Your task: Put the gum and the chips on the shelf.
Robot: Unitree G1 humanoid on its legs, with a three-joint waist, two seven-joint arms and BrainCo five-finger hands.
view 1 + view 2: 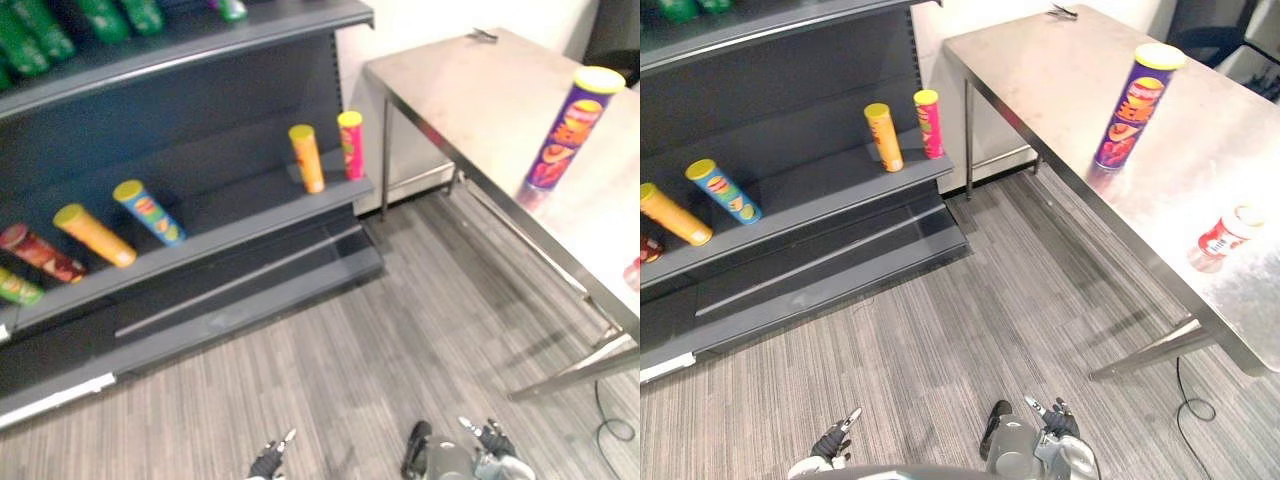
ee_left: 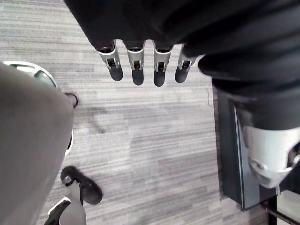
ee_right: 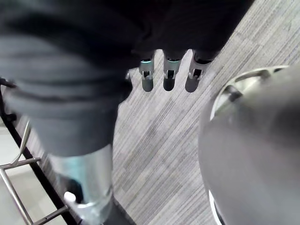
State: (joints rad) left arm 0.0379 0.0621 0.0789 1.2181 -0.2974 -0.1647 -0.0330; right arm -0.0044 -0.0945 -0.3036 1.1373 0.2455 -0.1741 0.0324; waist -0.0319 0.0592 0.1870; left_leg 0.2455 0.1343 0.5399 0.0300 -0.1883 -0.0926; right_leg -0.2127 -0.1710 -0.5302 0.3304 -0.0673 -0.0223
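A tall purple chips can (image 1: pixel 563 128) with a yellow lid stands upright on the steel table (image 1: pixel 470 95) to my right. Nearer the table's front edge is a small red-and-white gum bottle (image 1: pixel 1225 235). The dark shelf unit (image 1: pixel 240 232) stands to my left, with its middle board partly filled. My left hand (image 2: pixel 136 65) hangs low over the striped floor, its fingers straight and holding nothing. My right hand (image 3: pixel 168 75) hangs the same way on the other side, open and empty. Both hands are far from the table and the shelf.
Several chips cans stand or lean on the middle shelf board: an orange one (image 1: pixel 307 158), a pink one (image 1: pixel 350 145), a blue one (image 1: pixel 150 212) and more to the left. Green bottles (image 1: pixel 40 35) line the upper board. Table legs (image 1: pixel 385 160) stand near the shelf's right end.
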